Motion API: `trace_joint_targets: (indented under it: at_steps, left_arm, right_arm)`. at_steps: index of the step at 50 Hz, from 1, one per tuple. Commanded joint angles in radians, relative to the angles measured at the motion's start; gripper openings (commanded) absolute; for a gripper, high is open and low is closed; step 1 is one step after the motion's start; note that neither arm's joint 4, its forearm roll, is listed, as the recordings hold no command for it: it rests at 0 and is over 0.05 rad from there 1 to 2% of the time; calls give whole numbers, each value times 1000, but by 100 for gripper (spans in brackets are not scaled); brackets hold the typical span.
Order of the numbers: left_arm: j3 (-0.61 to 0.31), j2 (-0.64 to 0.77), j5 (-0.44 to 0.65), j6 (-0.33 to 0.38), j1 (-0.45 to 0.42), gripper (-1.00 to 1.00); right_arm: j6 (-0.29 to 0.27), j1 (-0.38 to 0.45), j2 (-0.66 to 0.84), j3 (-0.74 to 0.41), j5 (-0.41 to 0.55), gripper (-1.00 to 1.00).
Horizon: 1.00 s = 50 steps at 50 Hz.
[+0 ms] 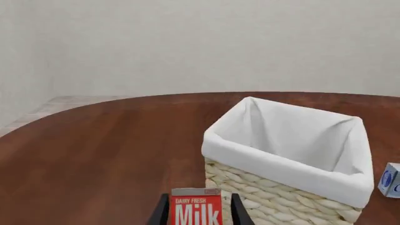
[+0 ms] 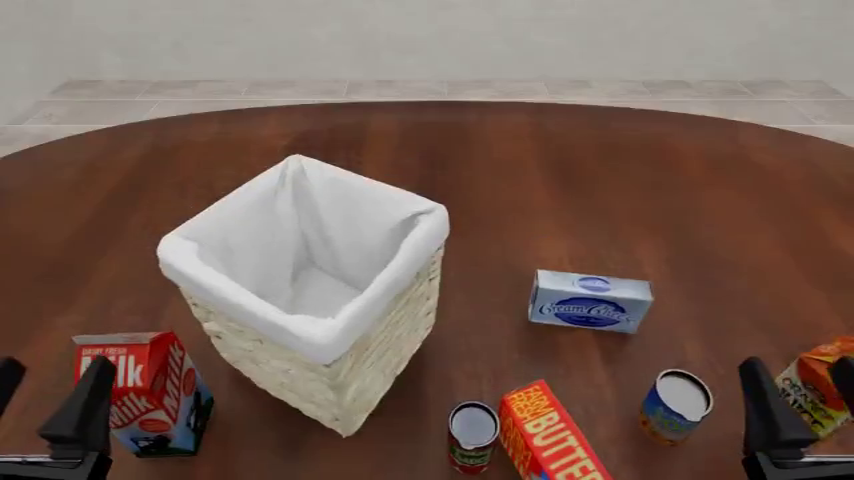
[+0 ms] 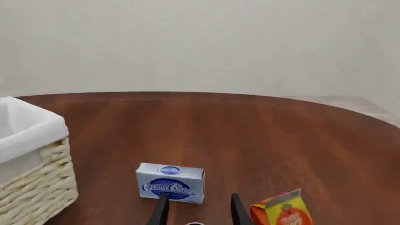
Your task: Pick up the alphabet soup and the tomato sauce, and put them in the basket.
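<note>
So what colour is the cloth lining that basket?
White, over the cream wicker basket; clearest in the front view.

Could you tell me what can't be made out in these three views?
- Basket floor: mostly hidden by its liner walls, front view.
- Tomato sauce: absent from the left wrist view.
- Alphabet soup: absent from the left wrist view.
- Left tool and right tool: fingertips only, edge-cropped.

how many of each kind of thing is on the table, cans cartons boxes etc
cans: 2, the alphabet soup and the tomato sauce
cartons: 2, the milk carton and the orange carton
boxes: 2, the cream cheese box and the butter box
baskets: 1, the basket
total: 7
</note>
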Motion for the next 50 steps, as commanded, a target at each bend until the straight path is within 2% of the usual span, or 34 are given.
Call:
trace_joint_targets:
  at_steps: [1,32,38,43,45,48,50]
  left_arm:
    - [-3,5,-1,0,0,100]
    - [-3,5,-1,0,0,100]
    - [-3,5,-1,0,0,100]
    - [-3,5,-1,0,0,100]
    - [-3,5,-1,0,0,100]
    - [-3,5,-1,0,0,100]
    - [-3,5,-1,0,0,100]
  right_arm:
    - [4,0,12,-3,-5,100]
    - [8,0,33,-10,-11,100]
    - [7,-1,38,-34,6,100]
    - [29,5,80,-63,4,100]
    - [14,13,90,-74,10,100]
    - [49,17,132,-97,15,100]
    - [34,26,135,-110,24,100]
